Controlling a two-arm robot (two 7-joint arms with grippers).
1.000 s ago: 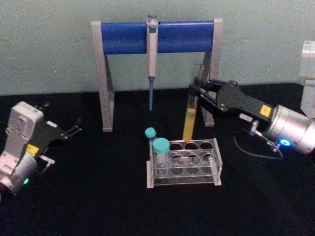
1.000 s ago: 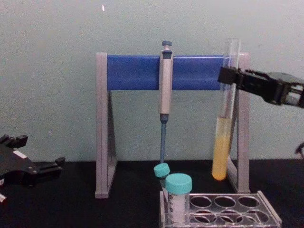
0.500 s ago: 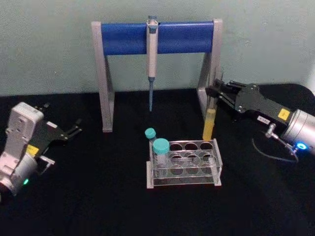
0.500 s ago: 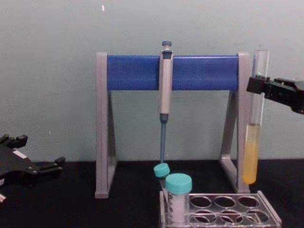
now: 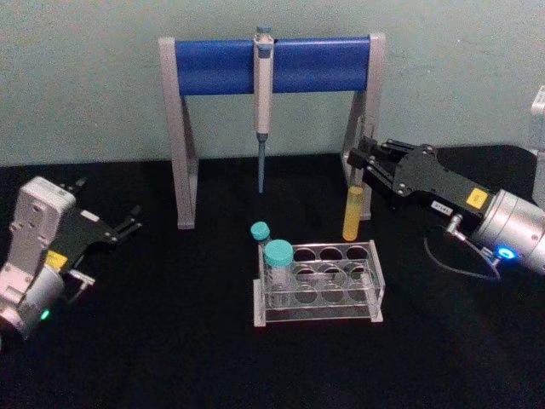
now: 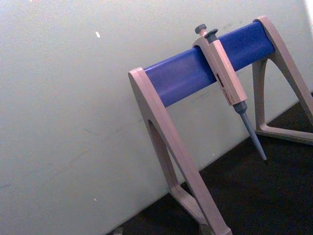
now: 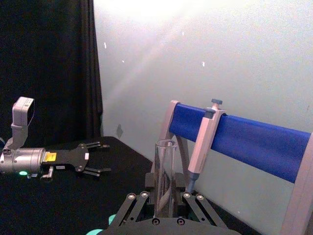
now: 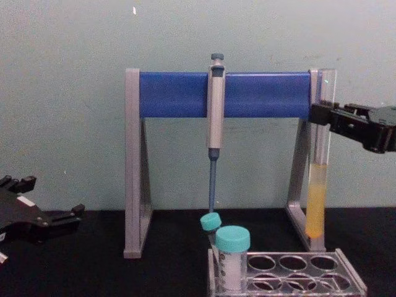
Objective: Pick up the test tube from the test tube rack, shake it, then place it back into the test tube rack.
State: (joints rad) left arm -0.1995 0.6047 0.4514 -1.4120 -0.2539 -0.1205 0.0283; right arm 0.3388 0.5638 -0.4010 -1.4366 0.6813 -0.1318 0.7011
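Fingers (image 8: 339, 121) of the right gripper (image 5: 362, 162) pinch the test tube (image 5: 352, 215) high on its bare glass, likely light, slick and breakable, upright just above the far right of the test tube rack (image 5: 319, 312); the left gripper (image 5: 129, 221) lies spread at left.

Clear test tube (image 5: 352, 213), yellow liquid, upright just above clear test tube rack (image 5: 317, 313)

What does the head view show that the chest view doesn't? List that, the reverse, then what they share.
Head view: the whole test tube rack, every row of holes. Chest view: the test tube hanging with its bottom clear above the rack. Both: the right gripper shut on the test tube, the left gripper parked open at left, the pipette.
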